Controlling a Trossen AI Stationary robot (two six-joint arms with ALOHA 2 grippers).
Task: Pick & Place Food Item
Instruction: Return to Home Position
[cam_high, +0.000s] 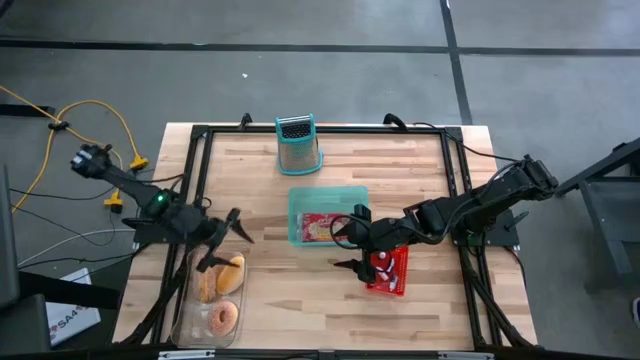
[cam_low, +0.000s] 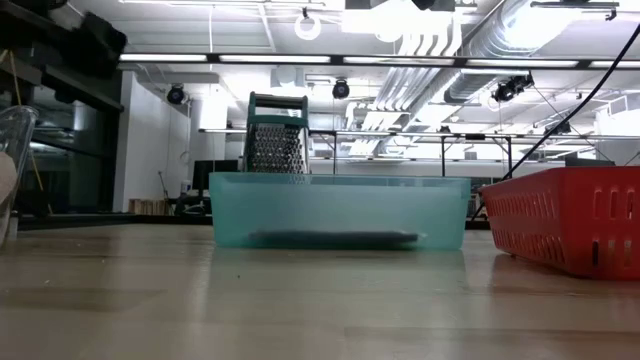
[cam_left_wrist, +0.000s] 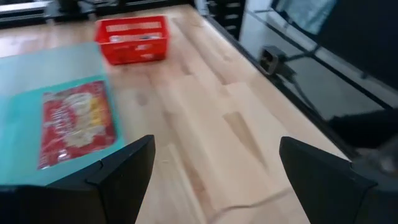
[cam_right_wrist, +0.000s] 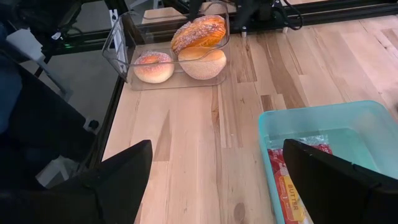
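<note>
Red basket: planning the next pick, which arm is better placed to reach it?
Right, probably. The right gripper hangs open just beside the red basket; the left gripper is far off, open at the transparent bin.

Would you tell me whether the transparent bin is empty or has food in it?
Not empty: the transparent bin holds a doughnut, a round bun and a crusty loaf, plain in the right wrist view.
</note>
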